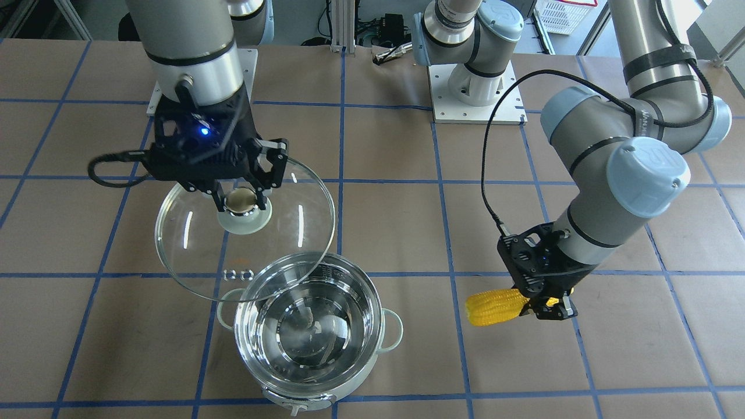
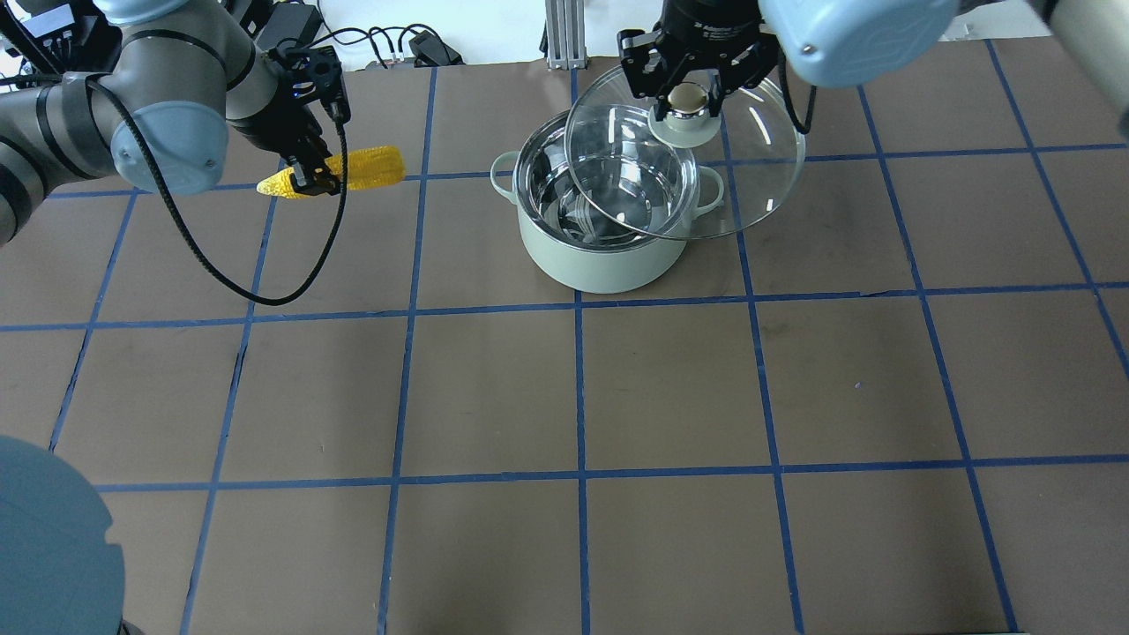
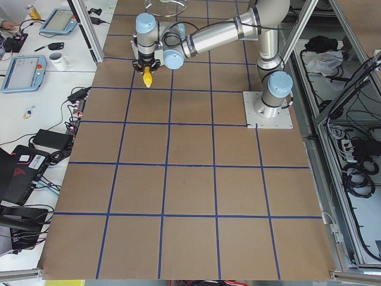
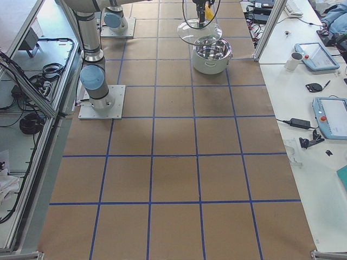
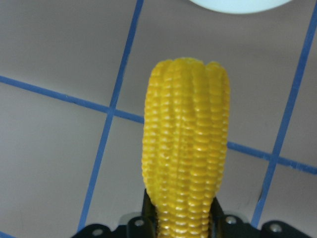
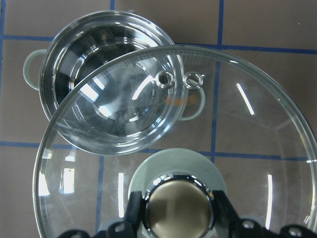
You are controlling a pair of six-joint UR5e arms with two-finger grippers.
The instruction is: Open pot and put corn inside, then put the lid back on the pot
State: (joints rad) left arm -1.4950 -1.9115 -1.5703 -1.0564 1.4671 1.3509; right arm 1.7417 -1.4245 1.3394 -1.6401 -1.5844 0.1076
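Observation:
The pot (image 2: 600, 265) stands open on the table, its steel bowl (image 1: 314, 331) empty. My right gripper (image 1: 241, 203) is shut on the knob of the clear glass lid (image 1: 291, 233) and holds it in the air, off to my right of the pot. The lid's edge overlaps the pot's rim in the overhead view (image 2: 758, 176) and the right wrist view (image 6: 247, 148). My left gripper (image 2: 313, 181) is shut on the pointed half of the yellow corn (image 2: 366, 168). It holds the corn level above the table, left of the pot, blunt end towards it (image 5: 185, 144).
The table is brown with a blue tape grid. Both arm bases stand on white plates at the robot's edge (image 1: 471, 87). Cables and power bricks (image 2: 388, 44) lie past the far edge. The left arm's black cable (image 2: 220, 282) hangs in a loop beside the gripper.

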